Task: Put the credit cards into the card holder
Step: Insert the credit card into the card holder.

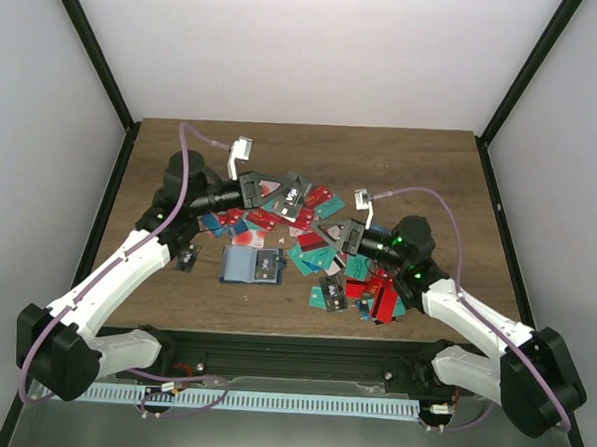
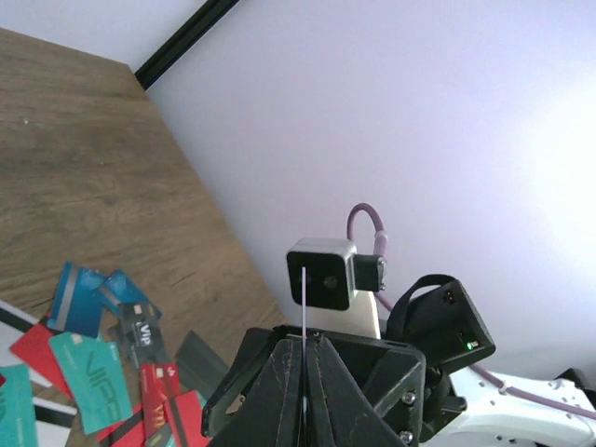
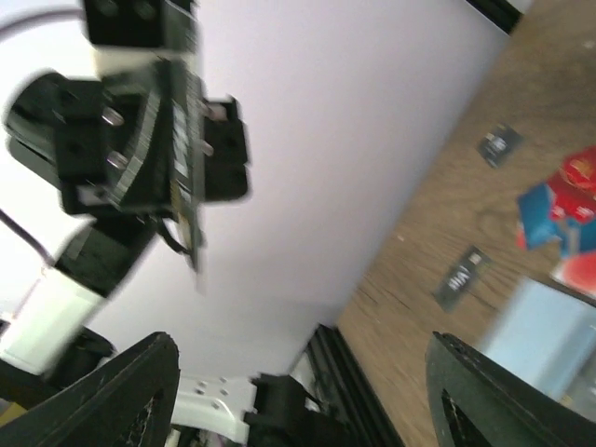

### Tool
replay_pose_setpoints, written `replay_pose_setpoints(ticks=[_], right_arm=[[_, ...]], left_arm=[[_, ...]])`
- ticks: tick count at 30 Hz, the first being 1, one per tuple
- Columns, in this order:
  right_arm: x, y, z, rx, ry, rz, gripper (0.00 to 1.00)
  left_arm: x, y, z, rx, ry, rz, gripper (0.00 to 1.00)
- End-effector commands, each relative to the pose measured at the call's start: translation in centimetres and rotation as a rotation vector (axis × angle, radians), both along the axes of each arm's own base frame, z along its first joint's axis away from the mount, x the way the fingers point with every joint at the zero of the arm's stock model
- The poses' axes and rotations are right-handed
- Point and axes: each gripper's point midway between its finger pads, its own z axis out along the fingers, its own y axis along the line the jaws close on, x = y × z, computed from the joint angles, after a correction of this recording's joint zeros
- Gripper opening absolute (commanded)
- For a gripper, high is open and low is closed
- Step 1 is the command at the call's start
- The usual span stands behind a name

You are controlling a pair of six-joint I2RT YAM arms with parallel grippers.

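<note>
Many thin, flat plastic credit cards [image 1: 313, 234] in red, teal and blue lay scattered and overlapping at the centre of the wood-grain table [image 1: 421, 170]. The card holder [image 1: 248, 266], a flat, roughly square blue wallet, lay on the table just left of the pile. The left gripper [image 2: 304, 346] was clamped narrowly on one card [image 2: 304, 298], seen edge-on as a thin line. The right gripper [image 3: 303, 345] stood wide, its dark fingers [image 3: 121, 391] well apart and holding nothing.
</note>
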Motion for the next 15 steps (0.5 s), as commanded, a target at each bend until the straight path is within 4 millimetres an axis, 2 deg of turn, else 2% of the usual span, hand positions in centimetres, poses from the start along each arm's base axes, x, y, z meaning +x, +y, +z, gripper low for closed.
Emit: replay_pose_setpoints(ticks=[1, 8, 11, 15], right_arm=[[0.6, 0.5, 7.5, 0.196, -0.106, 0.007, 0.73], [2.3, 1.6, 9.8, 0.233, -0.113, -0.007, 0.67], [3.0, 2.1, 10.2, 0.226, -0.108, -0.005, 0.60], [3.4, 2.6, 10.5, 0.225, -0.106, 0.007, 0.44]], left_arm=[[0.1, 0.3, 3.2, -0.163, -0.002, 0.017, 0.04], [0.2, 0.3, 3.8, -0.189, -0.007, 0.023, 0.04], [0.3, 0.3, 3.7, -0.187, -0.004, 0.021, 0.04], [0.2, 0.3, 3.6, -0.187, -0.005, 0.022, 0.04]])
